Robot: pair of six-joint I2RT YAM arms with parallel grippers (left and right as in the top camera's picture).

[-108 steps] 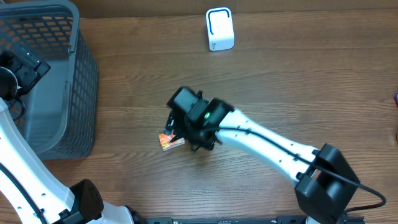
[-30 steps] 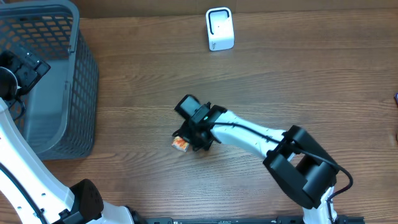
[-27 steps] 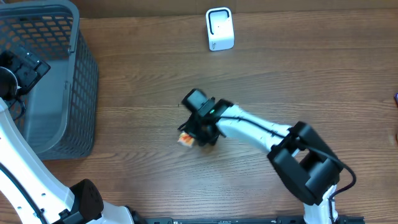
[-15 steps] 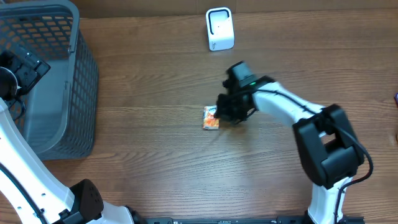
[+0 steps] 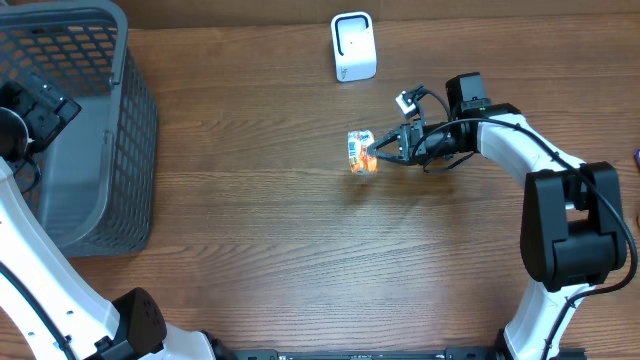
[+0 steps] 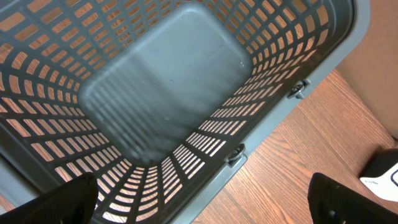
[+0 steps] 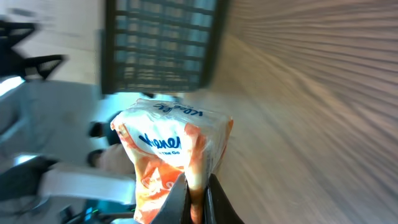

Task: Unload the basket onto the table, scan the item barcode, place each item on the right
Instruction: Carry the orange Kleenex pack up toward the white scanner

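Packet (image 5: pixel 358 150) carried rightward toward scanner (image 5: pixel 353 47), right gripper (image 5: pixel 377 155) clamped on it, blue lettering sharp

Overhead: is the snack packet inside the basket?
No, the snack packet is pinched in the jaws of the right gripper over the table, near the white scanner and far from the grey basket.

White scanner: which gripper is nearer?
Right. The right gripper, shut on the snack packet, is close to the white scanner; left gripper hangs over the basket, far left.
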